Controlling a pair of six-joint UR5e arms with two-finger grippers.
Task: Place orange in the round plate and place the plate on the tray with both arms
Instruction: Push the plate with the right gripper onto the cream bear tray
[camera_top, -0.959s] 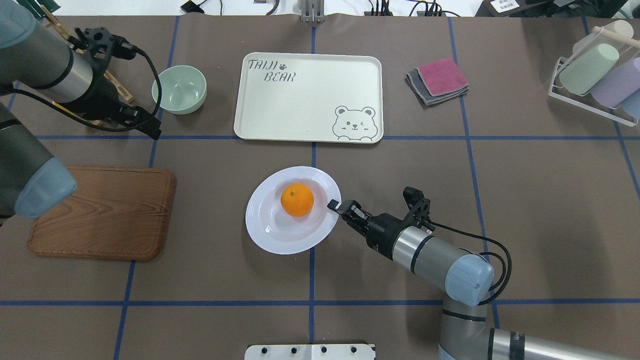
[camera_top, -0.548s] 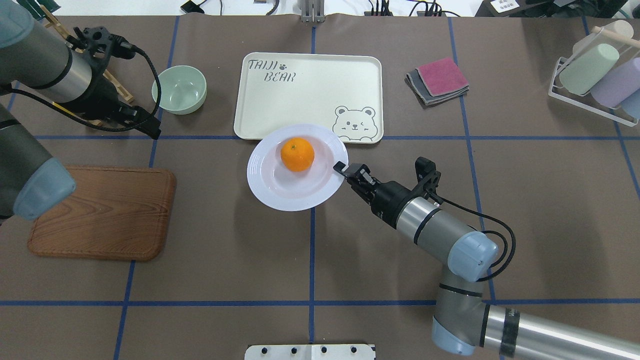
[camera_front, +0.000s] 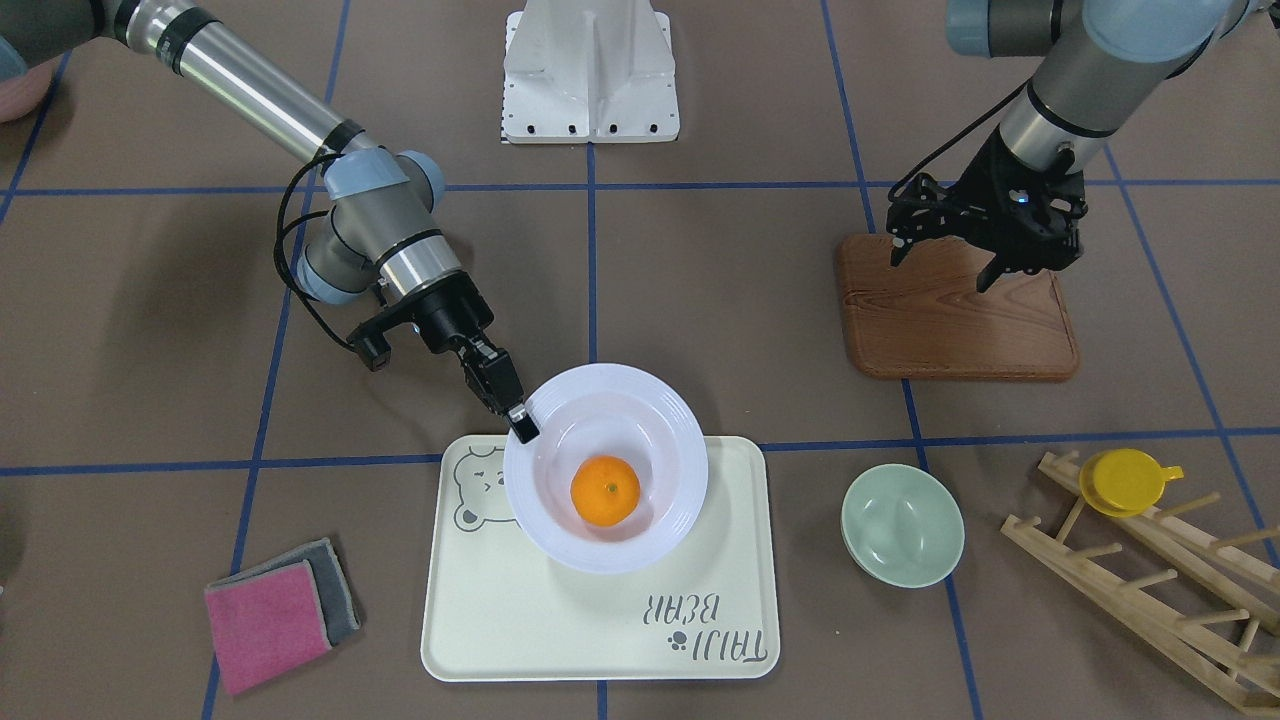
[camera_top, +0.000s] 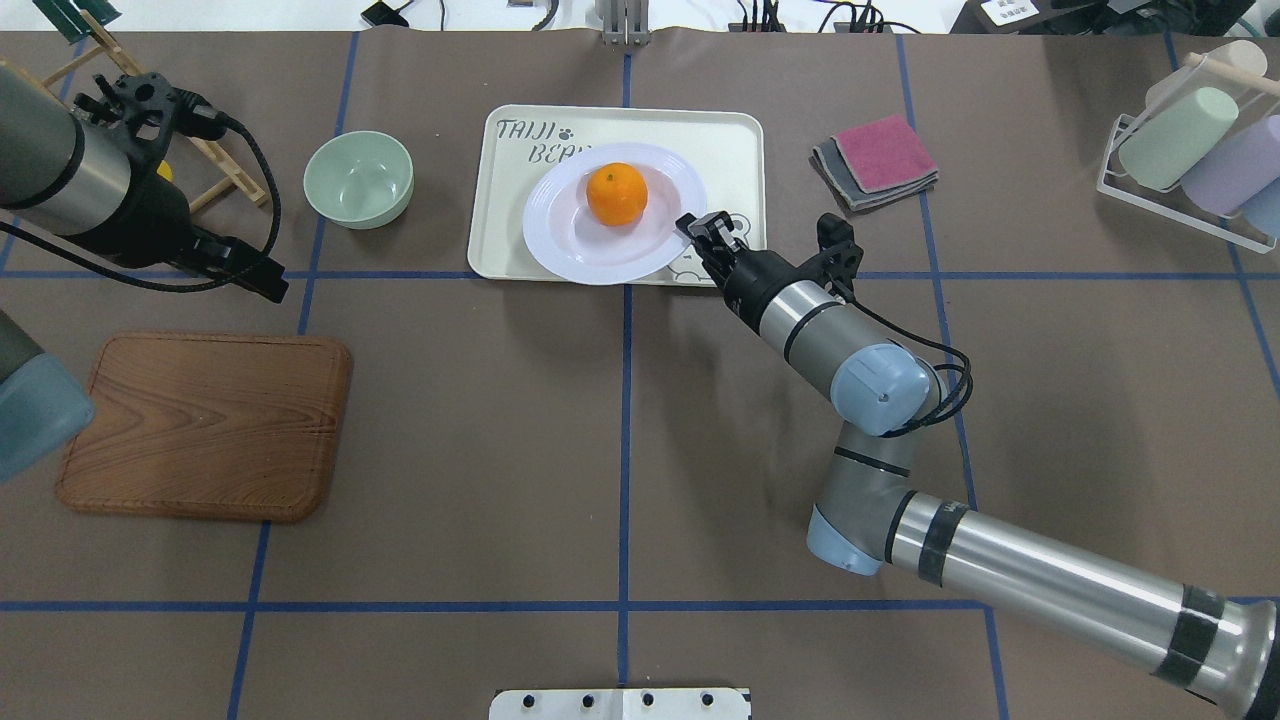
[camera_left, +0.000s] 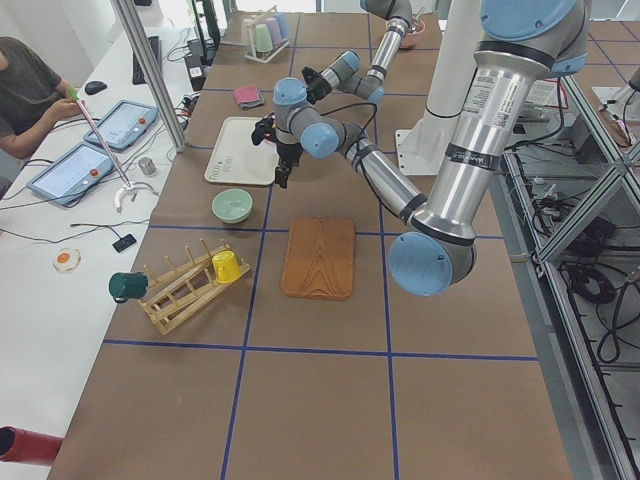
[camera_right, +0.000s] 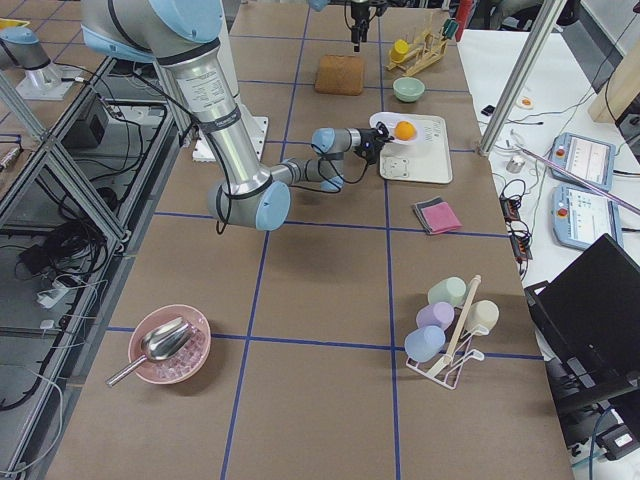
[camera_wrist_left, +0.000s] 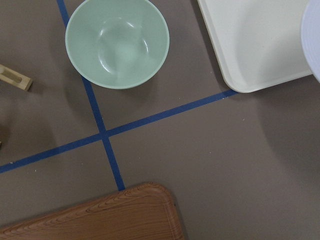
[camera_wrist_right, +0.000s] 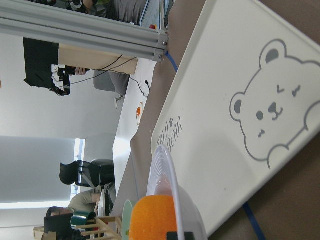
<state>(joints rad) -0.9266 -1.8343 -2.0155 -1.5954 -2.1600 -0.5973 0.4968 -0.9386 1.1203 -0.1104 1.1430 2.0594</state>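
The orange (camera_top: 616, 194) sits in the well of the round plate (camera_top: 565, 255), so I count the first half of the task as done; what remains is setting the plate down on the tray (camera_top: 725, 140) and letting go.

The right gripper (camera_top: 700, 232) is clamped on the plate's rim at the edge nearest the robot's right, one finger over the rim and one under it as far as I can see; it carries the plate alone. From overhead the plate lies mostly over the tray, covering part of the lettering, with its robot-side edge roughly at the tray's rim; in the front-facing view that edge seems to hang slightly past the rim. The right wrist camera shows the bear drawing and bare tray surface beneath the plate, which makes me judge that the plate is held above the tray and not yet resting on it; I cannot be sure of the gap.

The left gripper (camera_top: 268, 285) hangs well apart from the plate, over the table near the green bowl (camera_top: 358, 178) and the wooden board (camera_top: 205, 425); its jaws are wide apart, and it holds nothing that I can see.

I reckon the task is close to its end; a lowering and a release are left.
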